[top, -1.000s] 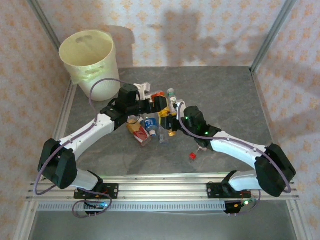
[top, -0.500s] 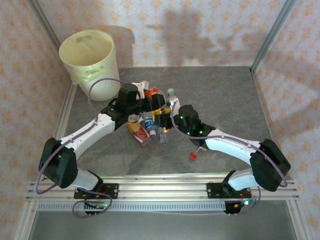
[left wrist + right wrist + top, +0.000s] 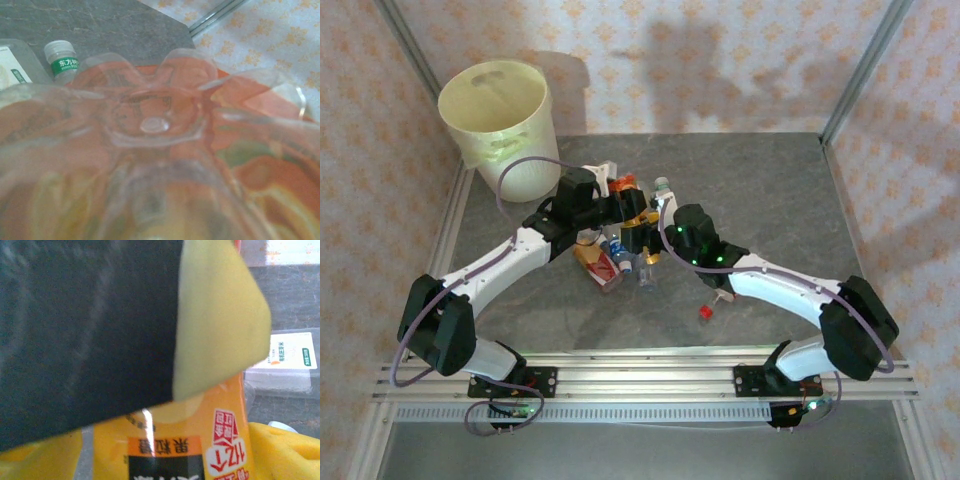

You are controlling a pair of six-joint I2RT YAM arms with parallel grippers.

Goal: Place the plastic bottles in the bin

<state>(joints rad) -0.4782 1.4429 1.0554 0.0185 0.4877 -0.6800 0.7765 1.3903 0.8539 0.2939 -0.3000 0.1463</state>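
One bin (image 3: 520, 172), at least six clustered plastic bottles (image 3: 601, 268), exact count obscured, one small red item (image 3: 704, 313), two arms (image 3: 495, 265).

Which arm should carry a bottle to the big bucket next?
Probably left: the left gripper is well above the pile, an orange bottle close before its camera, and the bin stands on its side.

Your left arm (image 3: 495, 265) stretches forward and to the right, and your right arm (image 3: 780, 290) stretches forward and to the left, both bent at the elbow. The left gripper (image 3: 623, 203) and right gripper (image 3: 648, 238) sit close together, nearly tip to tip. You can't tell from these views how the left gripper's jaws stand; the right gripper's jaws are opening.
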